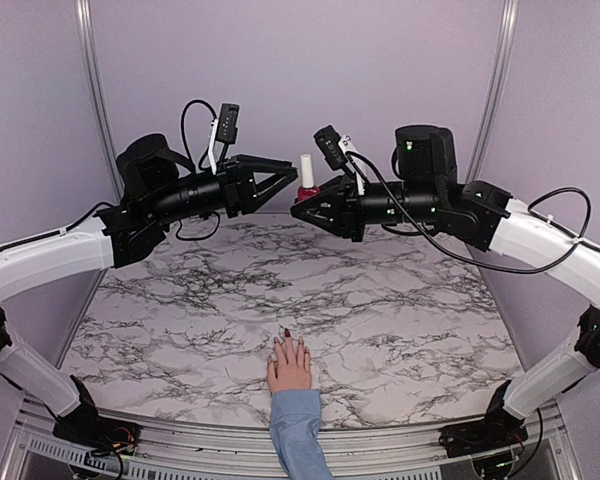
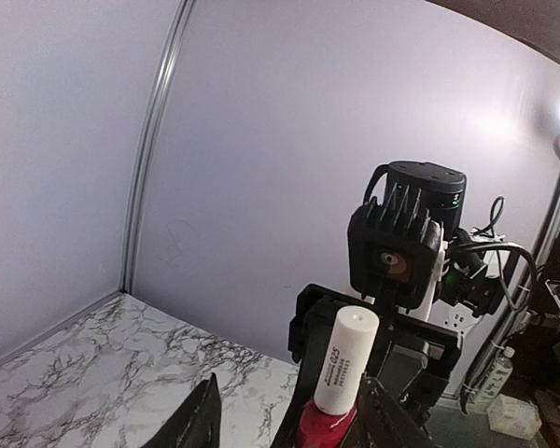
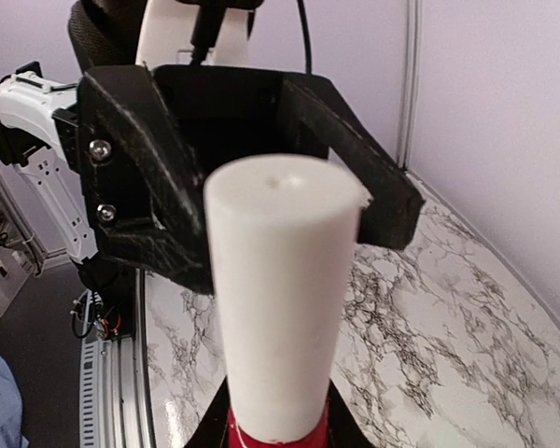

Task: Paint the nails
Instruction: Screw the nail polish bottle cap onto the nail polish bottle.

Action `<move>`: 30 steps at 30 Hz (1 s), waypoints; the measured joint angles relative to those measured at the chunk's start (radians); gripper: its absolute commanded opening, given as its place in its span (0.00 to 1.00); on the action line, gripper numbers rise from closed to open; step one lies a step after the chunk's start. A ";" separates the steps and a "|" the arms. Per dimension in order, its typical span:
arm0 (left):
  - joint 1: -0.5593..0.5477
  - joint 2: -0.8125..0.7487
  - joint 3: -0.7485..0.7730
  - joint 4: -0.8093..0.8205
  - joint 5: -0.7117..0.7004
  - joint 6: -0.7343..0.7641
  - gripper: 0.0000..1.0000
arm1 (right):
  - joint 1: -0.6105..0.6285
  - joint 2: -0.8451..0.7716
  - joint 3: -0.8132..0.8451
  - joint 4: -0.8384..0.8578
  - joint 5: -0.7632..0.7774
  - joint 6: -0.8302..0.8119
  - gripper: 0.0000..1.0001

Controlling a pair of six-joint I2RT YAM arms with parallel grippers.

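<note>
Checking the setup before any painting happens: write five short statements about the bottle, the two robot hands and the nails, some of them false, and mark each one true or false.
1. The right hand grips the polish bottle low down, at its red body. True.
2. The white cap is off the bottle. False: it sits on the bottle.
3. The left hand is clamped on the cap. False: its fingers stand apart on either side of the cap, with gaps.
4. The pale pink hand lies flat on the marble table, near its front edge. True.
5. All the nails are dark red. False: only one looks dark red; the rest look pale.
</note>
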 measured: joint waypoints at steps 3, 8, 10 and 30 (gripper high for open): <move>-0.011 -0.011 0.000 -0.056 -0.101 0.037 0.50 | 0.001 0.016 0.002 -0.024 0.089 0.017 0.00; -0.038 -0.016 0.016 -0.152 -0.242 0.083 0.50 | 0.001 0.046 0.003 -0.061 0.208 0.042 0.00; -0.052 -0.013 0.032 -0.185 -0.286 0.094 0.49 | 0.001 0.050 0.003 -0.071 0.240 0.047 0.00; -0.121 0.092 0.132 -0.283 -0.471 0.093 0.28 | 0.003 0.077 0.036 -0.087 0.317 0.071 0.00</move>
